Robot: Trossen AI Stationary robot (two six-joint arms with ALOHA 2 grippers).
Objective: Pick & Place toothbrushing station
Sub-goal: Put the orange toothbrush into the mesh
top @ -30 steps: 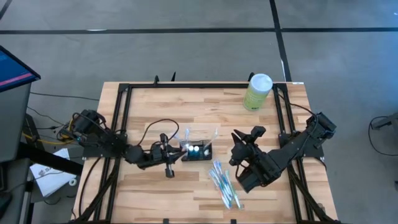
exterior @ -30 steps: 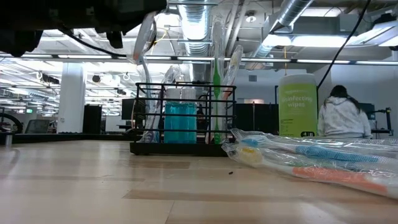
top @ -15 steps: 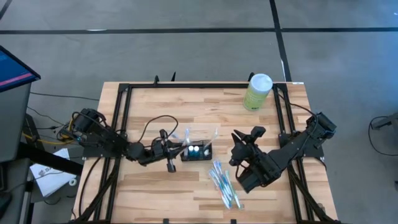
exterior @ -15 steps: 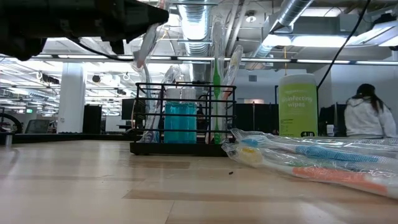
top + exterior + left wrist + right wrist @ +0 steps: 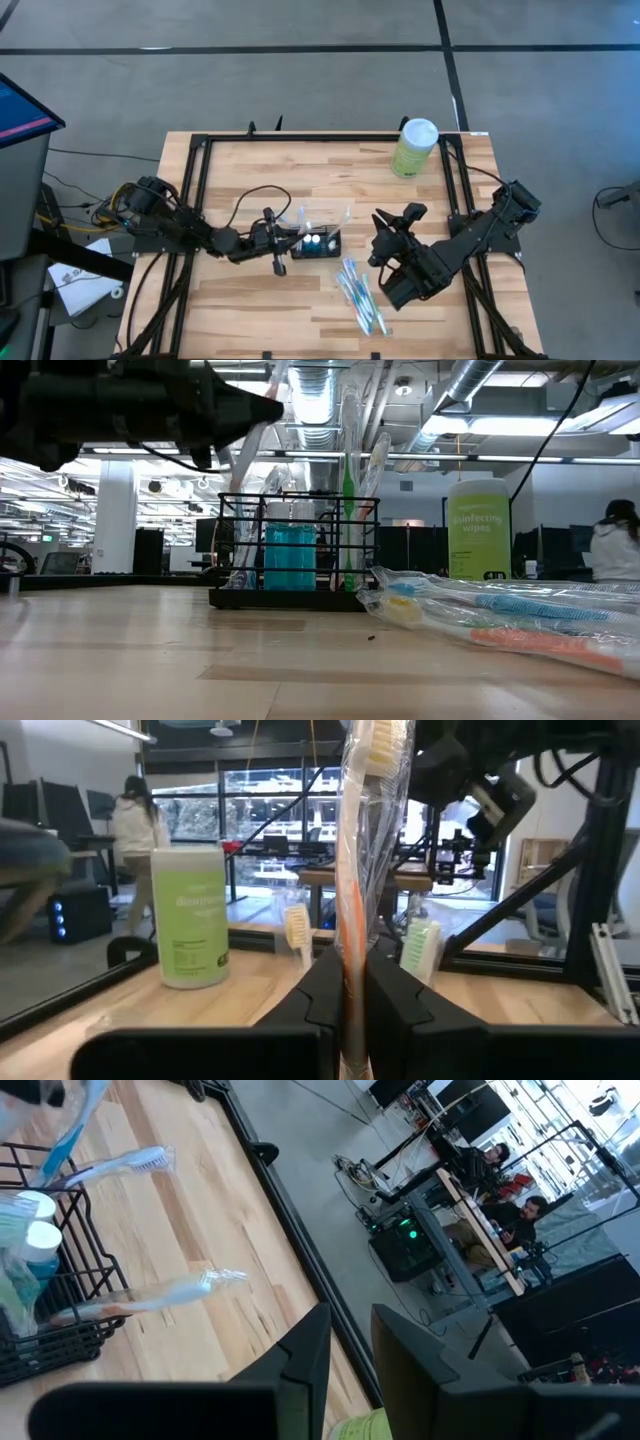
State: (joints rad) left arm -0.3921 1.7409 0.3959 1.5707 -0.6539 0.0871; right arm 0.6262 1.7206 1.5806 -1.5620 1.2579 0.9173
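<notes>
The toothbrushing station [image 5: 316,243], a low black wire-mesh holder, stands mid-table with teal white-capped tubes and wrapped toothbrushes upright in it; it also shows in the low view [image 5: 295,550] and the right wrist view [image 5: 40,1310]. My left gripper [image 5: 283,240] hovers just left of it, above its top edge [image 5: 268,408], shut on a wrapped orange-handled toothbrush [image 5: 352,870]. My right gripper [image 5: 382,222] waits raised to the holder's right, its fingers [image 5: 305,1365] apart with nothing between them. My left gripper pinches the wrapped toothbrush's orange handle [image 5: 350,965] between its two fingers, below the bristle head [image 5: 380,745]. The fingers come about level from the table's left and lie across the brush. The brush stands nearly upright, head up, clear of the table, its lower end at the holder's left side.
A pile of wrapped toothbrushes [image 5: 360,295] lies on the table right of and nearer than the holder [image 5: 500,615]. A pale-green wipes canister [image 5: 414,147] stands at the far right. Black frame rails [image 5: 195,200] run along the table's sides. A person shows far behind [image 5: 618,550].
My left gripper has moved toward the table's right edge and slightly down, closing on the holder's left side, still shut on the toothbrush, which stays lifted. In the room behind, a person has walked toward the right.
</notes>
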